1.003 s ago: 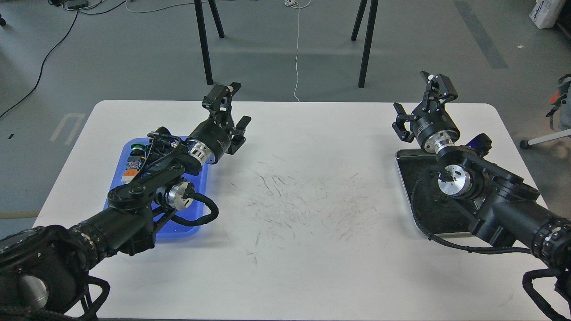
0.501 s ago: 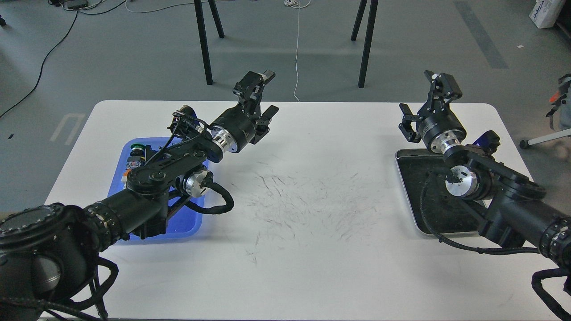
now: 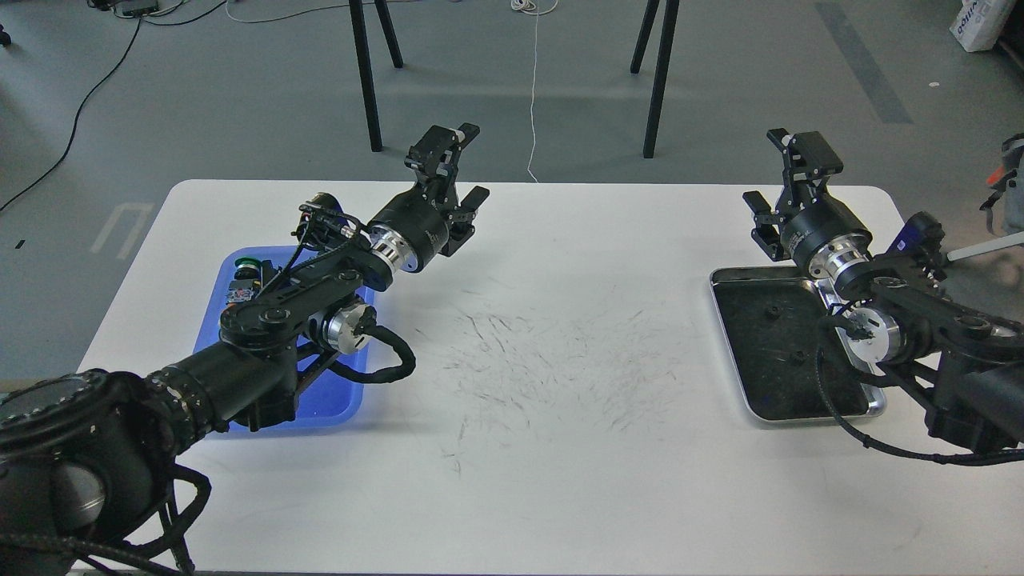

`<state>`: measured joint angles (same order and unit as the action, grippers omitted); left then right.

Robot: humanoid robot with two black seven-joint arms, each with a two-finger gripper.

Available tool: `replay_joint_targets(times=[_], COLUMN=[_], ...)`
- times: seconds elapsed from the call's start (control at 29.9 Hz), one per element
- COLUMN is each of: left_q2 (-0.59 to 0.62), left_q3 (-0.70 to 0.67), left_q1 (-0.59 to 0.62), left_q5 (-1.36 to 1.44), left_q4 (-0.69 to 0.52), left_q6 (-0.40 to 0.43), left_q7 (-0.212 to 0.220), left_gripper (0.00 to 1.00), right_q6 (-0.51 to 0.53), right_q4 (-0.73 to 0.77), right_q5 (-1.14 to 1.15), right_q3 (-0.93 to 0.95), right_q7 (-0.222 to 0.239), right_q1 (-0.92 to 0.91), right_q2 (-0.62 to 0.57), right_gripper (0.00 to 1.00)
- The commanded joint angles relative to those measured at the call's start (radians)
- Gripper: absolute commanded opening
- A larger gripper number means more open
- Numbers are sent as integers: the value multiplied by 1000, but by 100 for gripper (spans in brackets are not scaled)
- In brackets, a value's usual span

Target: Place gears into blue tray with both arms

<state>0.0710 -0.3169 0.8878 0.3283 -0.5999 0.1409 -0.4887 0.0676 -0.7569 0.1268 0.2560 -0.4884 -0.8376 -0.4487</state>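
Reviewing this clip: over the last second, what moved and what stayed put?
The left end effector swung away from above the blue tray toward the table's middle, then drew slightly back. The right end effector drifted right, off the silver tray, exposing two gears on its black lining. Both end effectors stayed open and empty. Neither tray moved.

The left arm hides much of the blue tray; its contents are too small to identify.
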Motion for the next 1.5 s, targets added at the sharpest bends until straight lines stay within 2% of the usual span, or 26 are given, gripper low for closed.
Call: replay_joint_targets(times=[0.0,0.3,0.5,0.9,1.24,1.47], left_q2=[4,6,6,13,15,16], left_q3=[-4,-11,-11,-13,-13,-13], left_q1=[-9,-9,-9,-9,-9,-9], left_q5=[-2,-18,-18,-31,-31,-31], left_q4=[-1,0,-1,-1,-1,-1], left_q6=[2,5,5,5,3,3], left_q7=[0,0,0,0,0,0], left_gripper=[100,100,100,100,100,100], right_q6=[18,104,121,123,120,110], right_q4=[-13,-4,73,100,200,349], right_q5=[89,362,502,842,860,853], right_q3=[-37,-316,-483,-601,-676,-670], right_q7=[0,0,0,0,0,0], right_q1=[-31,-210,-291,-301,-253,-181], right_q2=[-40,-145,-150,-148,-104,-16], right_gripper=[99,99,99,99,96,95])
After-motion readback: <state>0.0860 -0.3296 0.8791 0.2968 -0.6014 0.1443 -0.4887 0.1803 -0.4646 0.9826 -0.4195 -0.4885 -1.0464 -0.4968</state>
